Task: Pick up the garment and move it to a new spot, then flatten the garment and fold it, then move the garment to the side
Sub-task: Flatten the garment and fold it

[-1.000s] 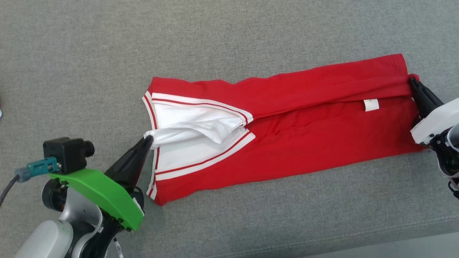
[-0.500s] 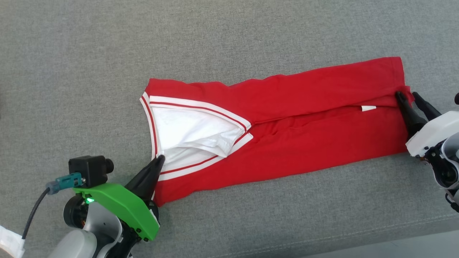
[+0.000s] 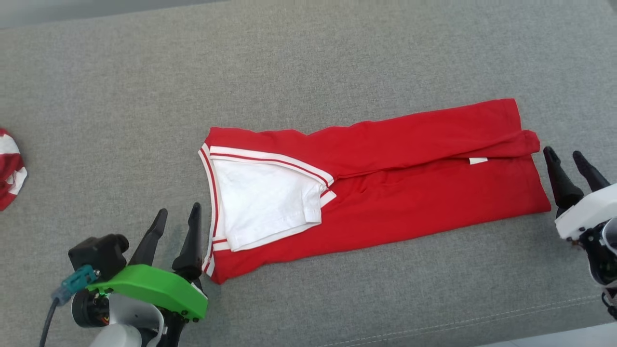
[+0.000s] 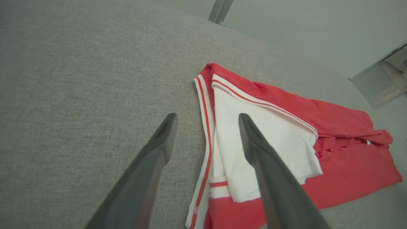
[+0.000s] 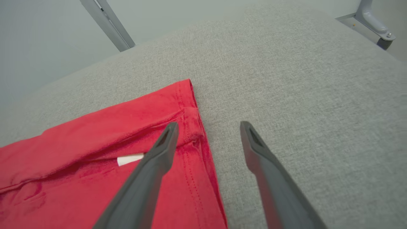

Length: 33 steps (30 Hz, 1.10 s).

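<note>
The garment [image 3: 409,188] is a red shirt with a white, red-striped panel, folded into a long band across the grey cushion [image 3: 308,58]. Its white end [image 4: 264,143] lies at the left, its red hem [image 5: 187,127] at the right. My left gripper [image 3: 177,217] stands open just left of the white end, holding nothing. Beside the hem my right gripper [image 3: 563,156] is also open and empty. In the left wrist view the left gripper [image 4: 207,117] straddles the striped edge, and in the right wrist view the right gripper [image 5: 208,125] sits at the hem corner.
Another red-and-white cloth [image 3: 9,168] lies at the far left edge of the cushion. The cushion's front seam [image 3: 434,320] runs along the bottom right. Metal frame legs [image 5: 108,24] stand beyond the cushion's far side.
Both grippers have opened and let go of the garment's fold, which now lies flat on the cushion. They have drawn back from the cloth. The camera has also shifted.
</note>
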Motion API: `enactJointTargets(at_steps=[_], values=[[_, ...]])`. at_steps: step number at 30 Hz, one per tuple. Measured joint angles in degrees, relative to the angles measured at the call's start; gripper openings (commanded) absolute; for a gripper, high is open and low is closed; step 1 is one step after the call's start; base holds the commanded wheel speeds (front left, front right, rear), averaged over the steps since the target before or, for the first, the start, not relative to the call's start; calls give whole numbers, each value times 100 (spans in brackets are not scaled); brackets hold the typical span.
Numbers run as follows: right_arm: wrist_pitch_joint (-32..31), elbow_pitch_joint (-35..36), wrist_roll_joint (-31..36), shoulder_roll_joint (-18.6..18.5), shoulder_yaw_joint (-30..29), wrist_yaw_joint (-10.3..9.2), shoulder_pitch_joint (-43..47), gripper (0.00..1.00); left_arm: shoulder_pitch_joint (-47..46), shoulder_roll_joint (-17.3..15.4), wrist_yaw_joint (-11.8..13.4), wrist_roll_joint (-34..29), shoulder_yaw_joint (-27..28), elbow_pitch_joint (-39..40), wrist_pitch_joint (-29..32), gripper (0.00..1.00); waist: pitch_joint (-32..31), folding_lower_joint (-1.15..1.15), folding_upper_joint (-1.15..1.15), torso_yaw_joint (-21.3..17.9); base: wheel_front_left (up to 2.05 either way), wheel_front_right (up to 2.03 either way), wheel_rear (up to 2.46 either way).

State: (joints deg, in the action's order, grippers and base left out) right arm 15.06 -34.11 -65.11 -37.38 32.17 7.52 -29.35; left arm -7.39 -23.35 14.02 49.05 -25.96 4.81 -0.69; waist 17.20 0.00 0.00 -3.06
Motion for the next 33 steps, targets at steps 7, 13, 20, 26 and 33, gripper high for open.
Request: enactJointTargets(at_steps=[7, 13, 20, 26, 33], values=[[0, 186, 350, 442, -650, 0, 806, 100, 282, 433, 60, -506, -109, -366, -1106, 100, -452, 0, 0, 0, 0, 0, 0], [1, 279, 427, 616, -1177, 0, 1334, 100, 467, 829, 120, -1082, -357, -671, -1386, 100, -745, 0, 0, 145, 0, 0, 0], [1, -18, 292, 768, -1689, 0, 1583, 100, 581, 1116, 60, -1708, -673, -982, -1422, 100, -927, 0, 0, 548, 0, 0, 0], [-8, -836, 80, 914, -1806, -2, 1318, 100, 631, 1168, -40, -2075, -728, -1098, -1427, 100, -1030, 0, 0, 961, 0, 0, 0], [-16, -1483, -102, 913, -1796, -2, 817, 100, 634, 1202, -176, -2198, -759, -1199, -1428, 100, -951, 0, 0, 1193, 0, 0, 0]])
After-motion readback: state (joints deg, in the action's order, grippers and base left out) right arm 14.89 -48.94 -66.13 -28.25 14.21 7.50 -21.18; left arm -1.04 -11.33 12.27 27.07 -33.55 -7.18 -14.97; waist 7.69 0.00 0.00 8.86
